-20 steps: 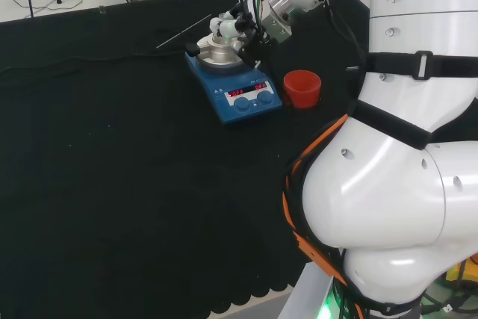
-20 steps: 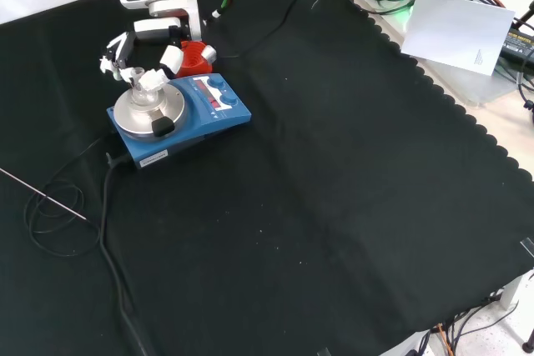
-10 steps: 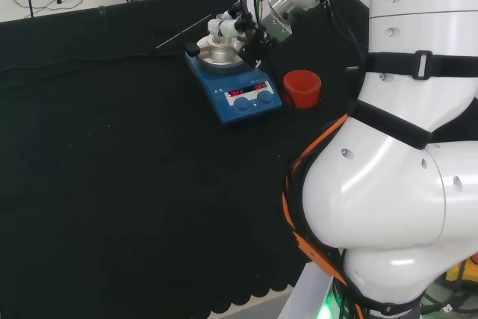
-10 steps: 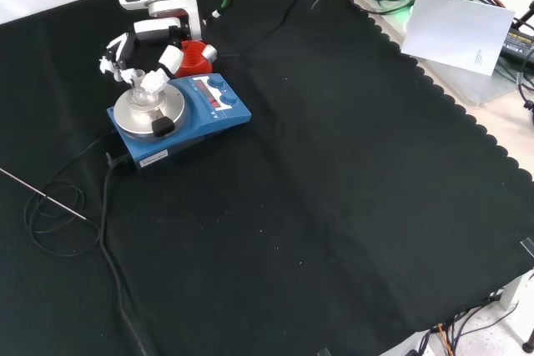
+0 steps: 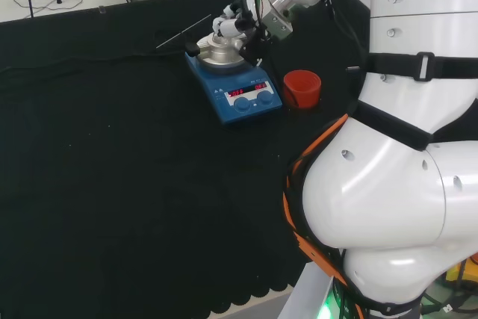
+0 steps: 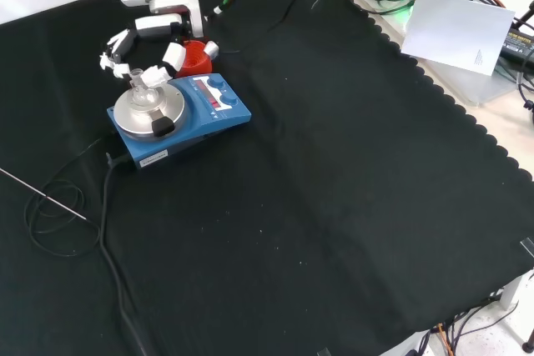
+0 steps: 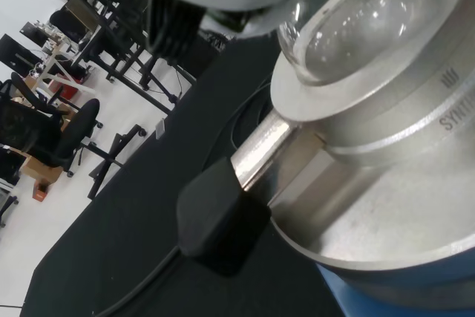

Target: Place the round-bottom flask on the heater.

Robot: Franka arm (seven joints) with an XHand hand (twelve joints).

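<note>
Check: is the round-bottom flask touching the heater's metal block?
Touching. In the wrist view the round-bottom flask sits with its glass bulb seated in the top rim of the heater, with no gap visible between them.

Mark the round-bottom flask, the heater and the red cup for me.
round-bottom flask (image 7: pixel 371 24): wrist view, on its glass bulb.
heater (image 6: pixel 219 111): front view, on its blue body.
red cup (image 5: pixel 302 89): head view, on its outer wall.

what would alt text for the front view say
A clear round-bottom flask sits in the metal bowl of a blue heater on black cloth, the robot's hand open just above its neck. A red cup stands behind the heater.
</note>
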